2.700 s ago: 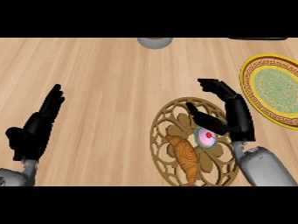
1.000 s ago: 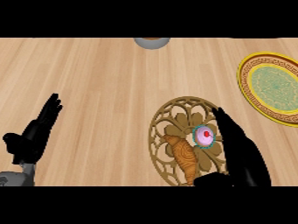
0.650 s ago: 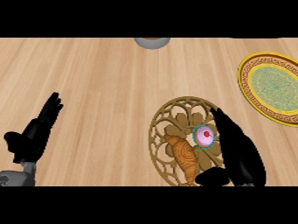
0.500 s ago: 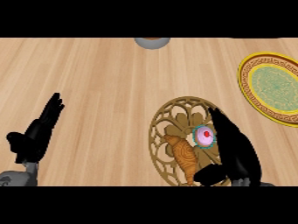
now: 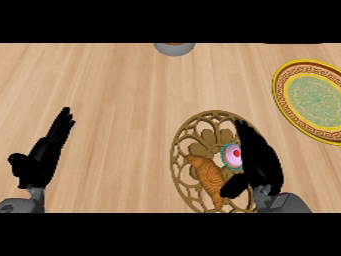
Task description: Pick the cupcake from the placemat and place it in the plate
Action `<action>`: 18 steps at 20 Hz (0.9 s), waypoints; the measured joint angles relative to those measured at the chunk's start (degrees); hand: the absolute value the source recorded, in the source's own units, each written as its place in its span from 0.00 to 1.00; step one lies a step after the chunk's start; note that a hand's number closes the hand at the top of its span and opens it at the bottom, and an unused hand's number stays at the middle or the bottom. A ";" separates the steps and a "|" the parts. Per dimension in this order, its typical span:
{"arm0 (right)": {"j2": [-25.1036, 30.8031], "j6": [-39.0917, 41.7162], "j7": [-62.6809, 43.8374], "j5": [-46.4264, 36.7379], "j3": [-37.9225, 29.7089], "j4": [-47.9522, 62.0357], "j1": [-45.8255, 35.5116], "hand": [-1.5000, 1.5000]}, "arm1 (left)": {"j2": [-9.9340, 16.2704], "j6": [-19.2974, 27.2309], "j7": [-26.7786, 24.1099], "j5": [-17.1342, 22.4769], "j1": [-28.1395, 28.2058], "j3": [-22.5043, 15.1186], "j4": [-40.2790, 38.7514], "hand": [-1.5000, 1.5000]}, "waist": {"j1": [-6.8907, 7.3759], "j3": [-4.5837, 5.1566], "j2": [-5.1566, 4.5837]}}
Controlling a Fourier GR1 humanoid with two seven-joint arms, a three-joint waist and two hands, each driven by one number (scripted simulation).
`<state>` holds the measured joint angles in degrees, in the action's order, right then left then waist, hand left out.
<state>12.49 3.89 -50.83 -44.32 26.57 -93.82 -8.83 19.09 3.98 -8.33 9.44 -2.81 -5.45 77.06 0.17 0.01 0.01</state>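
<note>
The small cupcake with pink frosting, a red centre and a teal wrapper [image 5: 233, 155] sits on the round golden openwork placemat [image 5: 195, 135] at about 5 o'clock on the light wooden desk [image 5: 129, 90], so the pick is not yet done. It lies toward the 3 o'clock side of the placemat, just beside an orange-brown croissant [image 5: 207, 177] that lies at its 7 o'clock. The black right hand [image 5: 259, 160] lies over the placemat's 3 o'clock edge, right against the cupcake's 3 o'clock side; its fingers stretch toward 12 o'clock and its thumb reaches toward the croissant, and nothing is curled round the cupcake, so the hand reads as open and poised to grasp. Whether it touches the cupcake I cannot tell. The round yellow plate with a green patterned centre [image 5: 282, 95] waits at 2 o'clock, well apart from the placemat and holding nothing. The black left hand [image 5: 44, 155] rests at 8 o'clock, fingers straight and relaxed, holding nothing. A small grey round object [image 5: 174, 48] shows at 12 o'clock. By my judgement, the grasp, the lift, the carry toward 2 o'clock and the release all remain.
</note>
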 measured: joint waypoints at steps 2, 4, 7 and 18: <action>-0.82 0.23 0.66 -1.16 -0.73 0.91 0.39 0.00 | -0.44 -0.27 0.61 -0.82 0.16 0.71 0.51 0.50 | -0.05 0.03 0.05; -1.36 1.18 1.77 -1.59 -1.76 1.12 0.73 1.00 | -0.65 -1.12 1.11 -1.31 -0.42 1.88 0.40 0.50 | -0.10 0.04 0.07; -2.14 2.04 5.58 -0.47 -2.34 3.97 0.13 1.00 | -0.76 -2.23 1.01 -1.47 -0.44 2.70 0.09 0.50 | -0.08 0.11 0.14; 4.51 1.49 23.20 1.72 -11.95 9.29 2.25 1.00 | -3.35 -2.72 0.75 -4.16 1.13 4.62 0.84 0.50 | -0.96 0.11 0.32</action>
<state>17.00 5.38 -27.63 -42.61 14.62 -84.53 -6.58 15.74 1.25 -7.58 5.28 -1.68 -0.83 77.90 -0.79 0.11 0.33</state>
